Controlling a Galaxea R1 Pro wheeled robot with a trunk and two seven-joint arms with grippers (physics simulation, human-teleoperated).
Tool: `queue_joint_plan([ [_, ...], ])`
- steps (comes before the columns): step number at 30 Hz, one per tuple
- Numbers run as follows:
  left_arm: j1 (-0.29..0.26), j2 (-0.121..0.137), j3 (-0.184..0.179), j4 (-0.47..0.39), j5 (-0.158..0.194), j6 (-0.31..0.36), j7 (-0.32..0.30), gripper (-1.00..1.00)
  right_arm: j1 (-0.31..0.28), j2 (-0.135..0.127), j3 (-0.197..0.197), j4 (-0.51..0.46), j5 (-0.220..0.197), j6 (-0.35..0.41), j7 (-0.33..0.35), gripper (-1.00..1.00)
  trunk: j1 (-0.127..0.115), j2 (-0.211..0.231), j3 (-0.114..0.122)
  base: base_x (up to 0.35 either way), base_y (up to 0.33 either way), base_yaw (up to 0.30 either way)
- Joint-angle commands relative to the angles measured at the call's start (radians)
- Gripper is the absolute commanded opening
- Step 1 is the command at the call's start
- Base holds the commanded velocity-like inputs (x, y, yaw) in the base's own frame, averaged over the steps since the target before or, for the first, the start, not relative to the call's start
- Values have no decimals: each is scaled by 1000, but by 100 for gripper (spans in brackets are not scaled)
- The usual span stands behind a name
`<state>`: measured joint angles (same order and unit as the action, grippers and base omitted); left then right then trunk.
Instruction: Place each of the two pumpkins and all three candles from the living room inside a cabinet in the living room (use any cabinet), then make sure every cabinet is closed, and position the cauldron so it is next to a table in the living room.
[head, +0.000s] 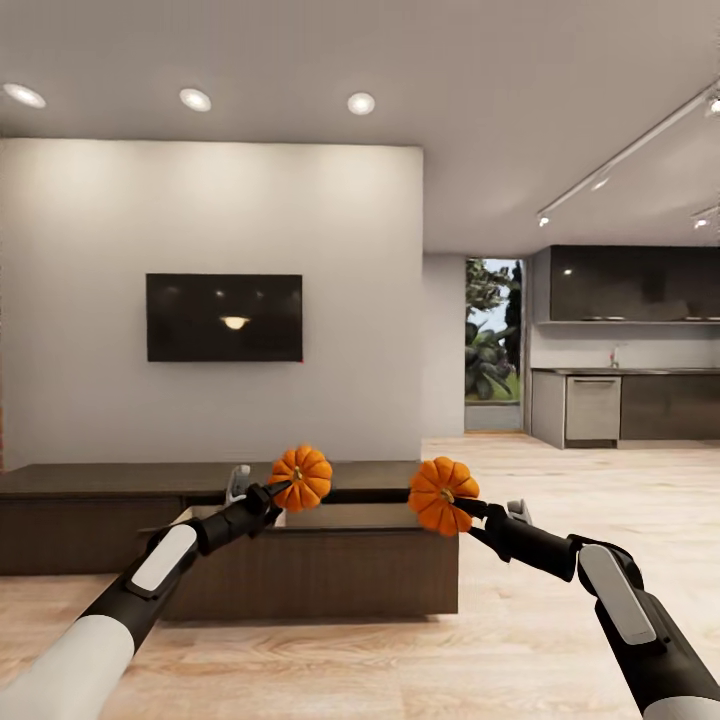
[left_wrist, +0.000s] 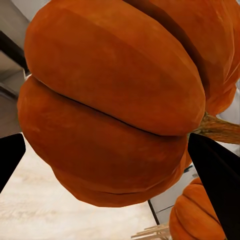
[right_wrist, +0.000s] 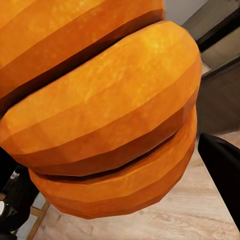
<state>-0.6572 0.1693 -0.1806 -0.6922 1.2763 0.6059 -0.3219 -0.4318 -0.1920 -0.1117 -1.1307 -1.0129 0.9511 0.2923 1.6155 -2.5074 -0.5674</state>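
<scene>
The open drawer (head: 330, 515) interior of the cabinet (head: 90, 520) is visible between the two pumpkins. In the left wrist view, the held pumpkin (left_wrist: 115, 100) is cut off by the frame edge. The left gripper (head: 283, 490) fingertips are visible on either side of it.

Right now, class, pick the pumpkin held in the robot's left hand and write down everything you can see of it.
The left pumpkin is small, round and deep orange, with broad ribs split by dark grooves and a brownish stem at one end. Its skin looks smooth and matte. It is held in the air, tipped on its side, gripped by the left hand, in front of the open drawer of the long dark cabinet. Only the hand's fingers touch it.
</scene>
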Motion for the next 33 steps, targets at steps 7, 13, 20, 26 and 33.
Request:
queue_joint_plan([
  [7,-1,1,-3,0,3,1,-2,-100,-1,0,-2,0,5,7,5,-100,-3,1,20,0,0,0],
  [13,-1,1,-3,0,3,1,-4,-100,-1,0,-2,0,4,9,5,-100,-6,3,38,0,0,0],
  [20,-1,1,-3,0,3,1,-5,-100,-1,0,-2,0,4,9,5,-100,-9,4,59,0,0,0],
  [26,-1,1,-3,1,3,1,-4,-100,-1,0,-2,0,4,9,5,-100,-12,6,77,0,0,0],
  [33,-1,1,-3,0,3,1,-5,-100,-1,0,-2,0,5,8,5,-100,-15,7,101,0,0,0],
])
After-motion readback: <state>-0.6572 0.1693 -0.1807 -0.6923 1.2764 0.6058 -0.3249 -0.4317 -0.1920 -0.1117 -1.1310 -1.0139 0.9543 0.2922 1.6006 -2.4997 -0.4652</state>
